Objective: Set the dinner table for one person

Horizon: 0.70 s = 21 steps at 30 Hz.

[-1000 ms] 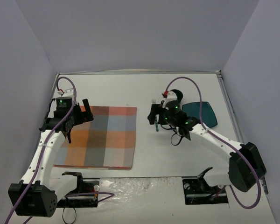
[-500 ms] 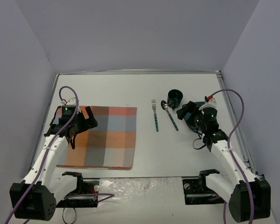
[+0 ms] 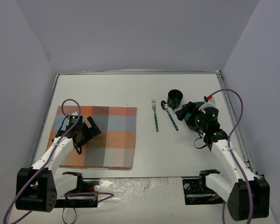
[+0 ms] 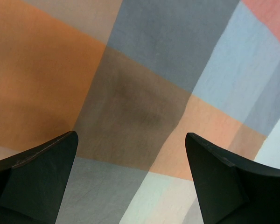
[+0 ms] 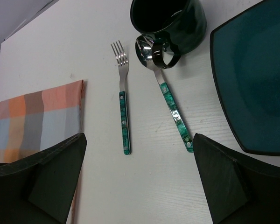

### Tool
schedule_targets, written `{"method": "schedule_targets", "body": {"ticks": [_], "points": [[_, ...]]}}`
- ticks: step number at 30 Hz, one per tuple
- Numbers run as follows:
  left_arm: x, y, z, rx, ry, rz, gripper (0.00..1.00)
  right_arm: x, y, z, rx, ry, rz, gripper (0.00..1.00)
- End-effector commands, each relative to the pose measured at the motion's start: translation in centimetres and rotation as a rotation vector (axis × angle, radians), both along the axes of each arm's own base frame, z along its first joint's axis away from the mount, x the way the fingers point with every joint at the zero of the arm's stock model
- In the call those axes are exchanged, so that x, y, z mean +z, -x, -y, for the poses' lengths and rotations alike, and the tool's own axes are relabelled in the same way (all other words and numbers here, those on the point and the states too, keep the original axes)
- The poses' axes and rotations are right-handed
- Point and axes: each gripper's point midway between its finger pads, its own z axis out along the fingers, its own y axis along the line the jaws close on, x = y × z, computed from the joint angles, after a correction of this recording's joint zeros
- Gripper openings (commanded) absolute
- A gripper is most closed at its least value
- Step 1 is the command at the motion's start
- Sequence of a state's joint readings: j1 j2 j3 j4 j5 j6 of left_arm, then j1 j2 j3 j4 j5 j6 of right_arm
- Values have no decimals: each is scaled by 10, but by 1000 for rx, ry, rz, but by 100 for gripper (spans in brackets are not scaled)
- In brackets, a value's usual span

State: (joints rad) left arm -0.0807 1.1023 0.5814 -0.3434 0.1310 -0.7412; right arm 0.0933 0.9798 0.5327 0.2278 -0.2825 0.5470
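Note:
The dinner table [image 3: 130, 88] is a white tabletop. A checked orange, grey and blue placemat [image 3: 102, 135] lies on its left half. My left gripper [image 3: 88, 135] hovers open and empty low over the placemat's left part; only cloth [image 4: 140, 93] shows between its fingers. A green-handled fork [image 3: 155, 115] and spoon [image 3: 170, 115] lie side by side right of the mat, beside a dark green mug [image 3: 174, 98]. My right gripper [image 3: 184, 111] is open and empty, just right of the spoon. The right wrist view shows the fork [image 5: 124, 112], spoon [image 5: 170, 105], mug [image 5: 170, 18] and a teal plate [image 5: 256, 84].
Grey walls enclose the table on three sides. The right arm covers most of the teal plate in the top view. Bare white tabletop lies between the mat's right edge [image 5: 80, 116] and the fork, and along the far side.

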Motion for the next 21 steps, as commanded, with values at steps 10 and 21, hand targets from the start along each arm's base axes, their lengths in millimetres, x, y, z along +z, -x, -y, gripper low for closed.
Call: {"method": "schedule_targets", "body": {"ticks": [10,21], "points": [[-19,2,-8,115,-7,-41,97,19,-12,24,-31,-45,82,94],[118,-35,2,-111,-60,237,97,10,-19,62,-212,-106,24,94]]}}
